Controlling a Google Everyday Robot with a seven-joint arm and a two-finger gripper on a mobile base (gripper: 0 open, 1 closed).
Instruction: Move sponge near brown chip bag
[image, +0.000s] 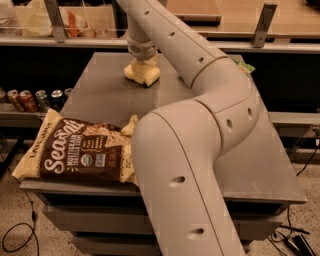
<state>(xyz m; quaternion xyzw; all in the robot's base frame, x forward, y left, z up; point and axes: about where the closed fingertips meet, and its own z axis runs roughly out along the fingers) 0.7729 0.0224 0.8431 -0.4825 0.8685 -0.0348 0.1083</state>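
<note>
The sponge (141, 74) is a small pale yellow block at the far middle of the grey table (100, 95). My gripper (143, 69) reaches down from above and is shut on the sponge, holding it at the table's surface; the sponge mostly hides the fingers. The brown chip bag (80, 152), cream and dark brown with white "Sea Salt" lettering, lies flat at the table's near left corner and hangs slightly over the edge. My arm's large elbow covers the bag's right end.
A green snack bag (243, 66) peeks out behind my arm at the far right of the table. Several soda cans (30, 97) stand on a low shelf to the left. A railed shelf (280, 45) runs behind the table.
</note>
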